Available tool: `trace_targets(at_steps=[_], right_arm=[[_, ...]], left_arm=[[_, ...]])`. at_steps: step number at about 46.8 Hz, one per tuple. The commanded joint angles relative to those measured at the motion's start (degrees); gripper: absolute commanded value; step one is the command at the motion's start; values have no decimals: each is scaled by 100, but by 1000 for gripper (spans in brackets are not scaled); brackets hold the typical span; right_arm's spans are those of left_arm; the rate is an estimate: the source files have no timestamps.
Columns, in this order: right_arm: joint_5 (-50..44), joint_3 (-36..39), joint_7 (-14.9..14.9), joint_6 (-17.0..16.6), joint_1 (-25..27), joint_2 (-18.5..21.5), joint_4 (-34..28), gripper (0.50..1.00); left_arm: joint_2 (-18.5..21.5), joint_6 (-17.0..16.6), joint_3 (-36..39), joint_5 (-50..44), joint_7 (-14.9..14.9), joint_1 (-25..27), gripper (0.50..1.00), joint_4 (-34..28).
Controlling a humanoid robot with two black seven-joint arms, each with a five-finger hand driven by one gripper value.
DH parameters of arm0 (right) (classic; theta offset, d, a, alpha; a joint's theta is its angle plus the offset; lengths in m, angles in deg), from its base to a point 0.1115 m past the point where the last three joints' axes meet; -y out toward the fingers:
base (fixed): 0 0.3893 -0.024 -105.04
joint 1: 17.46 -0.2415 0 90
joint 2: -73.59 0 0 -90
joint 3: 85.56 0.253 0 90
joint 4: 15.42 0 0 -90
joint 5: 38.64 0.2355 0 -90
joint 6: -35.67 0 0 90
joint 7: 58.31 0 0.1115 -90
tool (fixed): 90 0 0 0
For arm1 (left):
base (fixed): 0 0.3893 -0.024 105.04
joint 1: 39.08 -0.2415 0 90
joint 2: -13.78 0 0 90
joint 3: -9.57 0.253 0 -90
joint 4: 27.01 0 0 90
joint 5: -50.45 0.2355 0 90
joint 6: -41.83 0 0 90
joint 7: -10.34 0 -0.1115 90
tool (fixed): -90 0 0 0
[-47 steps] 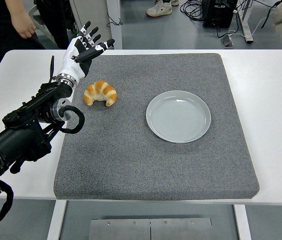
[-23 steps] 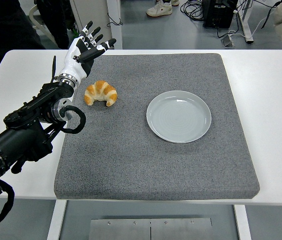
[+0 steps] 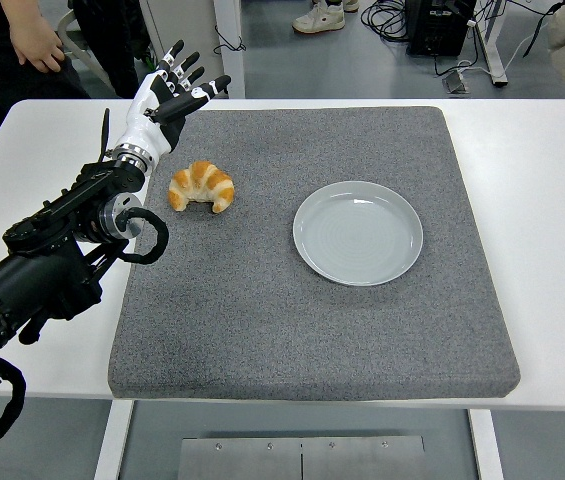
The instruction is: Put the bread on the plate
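Head view: at the far left the left arm [image 3: 52, 250] reaches in over the bench [image 3: 42, 160], and the left hand [image 3: 167, 95] hangs above the mat's far left corner with its fingers [image 3: 184, 68] spread, holding nothing. A person's hand [image 3: 37, 42] shows beyond the bench's far left edge, apart from the robot. Just below and right of the left hand the bread [image 3: 202, 186], a croissant, lies on the grey mat [image 3: 312, 330], untouched, its curved back toward the far side. Further right, well apart from the bread, the plate [image 3: 358, 232] sits bare near the mat's middle. The right arm is out of view.

The grasp looks not yet begun, so the risks are all ahead. The hand is beyond and to the left of the bread, not over it; coming down from there, the fingers could shove the bread along the mat instead of closing round it. A hard squeeze would likely crush or flake the soft crust. A loose hold across the narrow horns could let it roll out during the carry and land short of the plate.
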Motion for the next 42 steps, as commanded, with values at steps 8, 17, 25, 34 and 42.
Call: trace_targets(at_steps=[8, 17, 25, 34, 42], right_arm=[[0, 1, 1, 15, -44, 0, -20, 1000], [0, 27, -8, 24, -79, 0, -29, 1000], [0, 19, -8, 24, -105, 0, -29, 1000], [0, 27, -8, 24, -105, 0, -29, 1000], [0, 27, -8, 15, -79, 0, -12, 1000]], left_arm=[[9, -9, 9, 12, -261, 27, 968, -1], [228, 0, 17, 21, -287, 106, 968, -9], [351, 0, 404, 21, -287, 335, 966, -10], [404, 0, 668, 21, -287, 440, 966, -10], [430, -9, 966, 21, -287, 625, 966, -10]])
